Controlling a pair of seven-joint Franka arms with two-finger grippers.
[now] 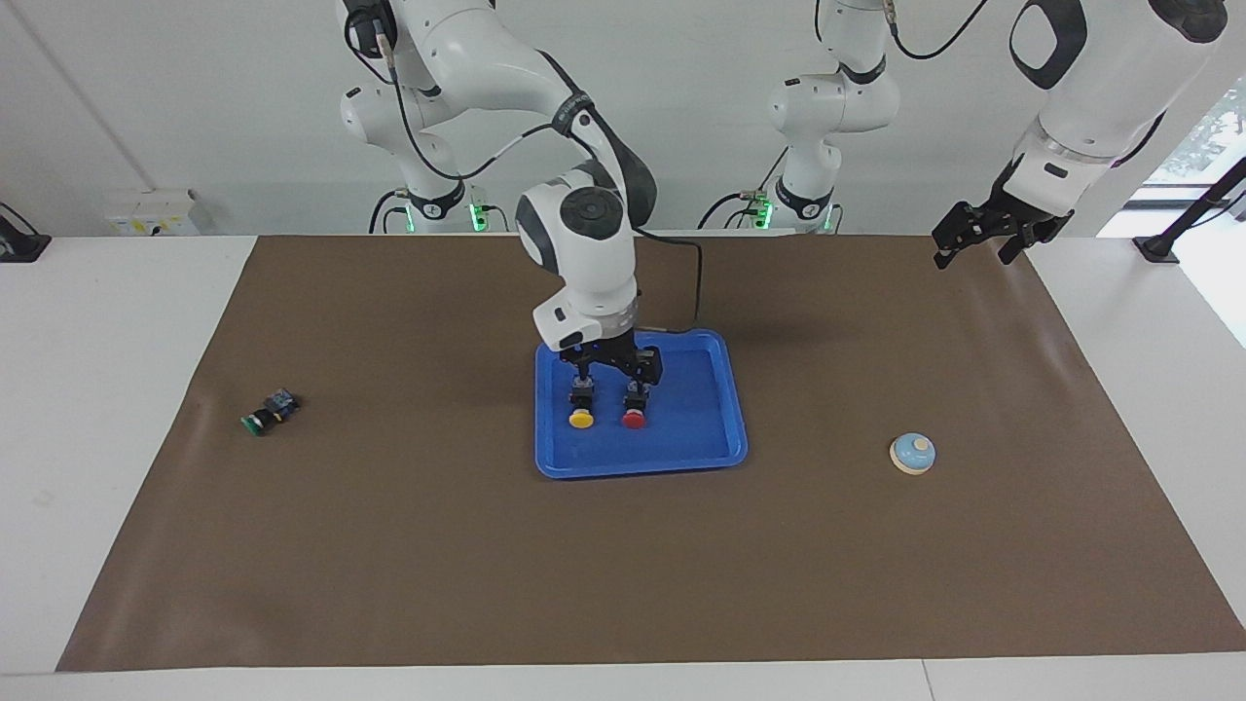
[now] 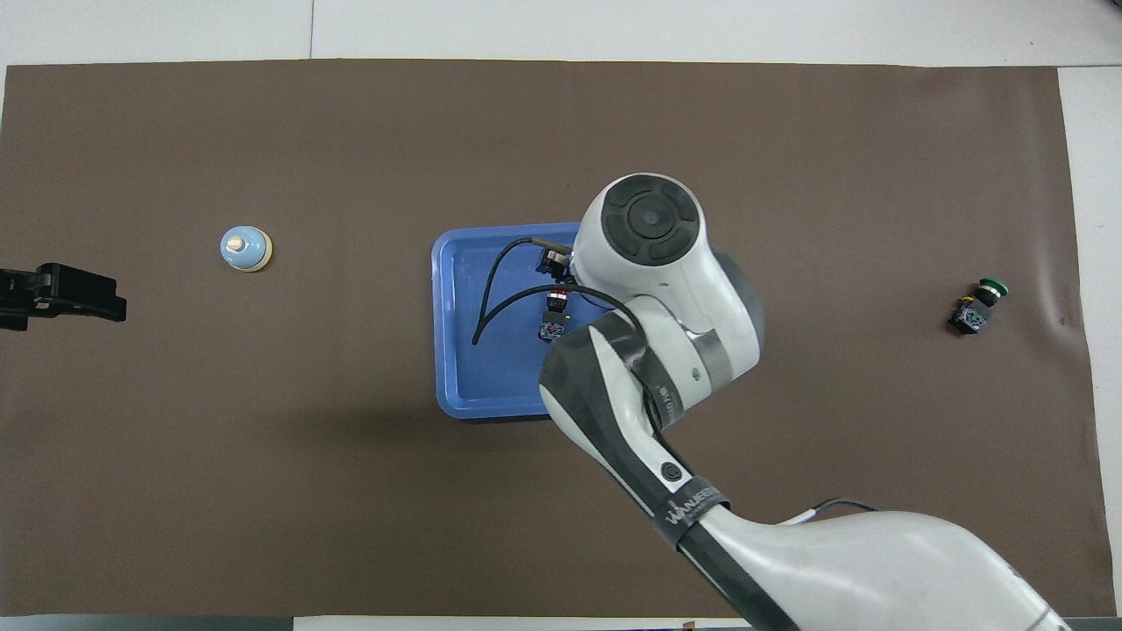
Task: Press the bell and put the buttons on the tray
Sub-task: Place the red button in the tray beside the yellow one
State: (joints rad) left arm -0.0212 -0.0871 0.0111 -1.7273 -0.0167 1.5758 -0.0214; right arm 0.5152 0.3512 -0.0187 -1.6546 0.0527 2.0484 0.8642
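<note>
The bell (image 1: 912,454) sits on the brown mat (image 1: 409,545) toward the left arm's end of the counter (image 1: 107,321), well apart from the tray (image 1: 701,443). The tray lies mid-mat and holds two buttons side by side, apart from each other: the yellow button (image 1: 581,415) and the red button (image 1: 635,416), each lying with its cap pointing away from the robots. The green button (image 1: 265,413) lies on the mat toward the right arm's end, well apart from the tray. The right end effector (image 1: 611,373) hangs over the tray just above the two buttons, its fingers spread and pinching nothing. The left end effector (image 1: 983,234) waits in the air over the mat's edge at its own end, fingers spread and empty.
</note>
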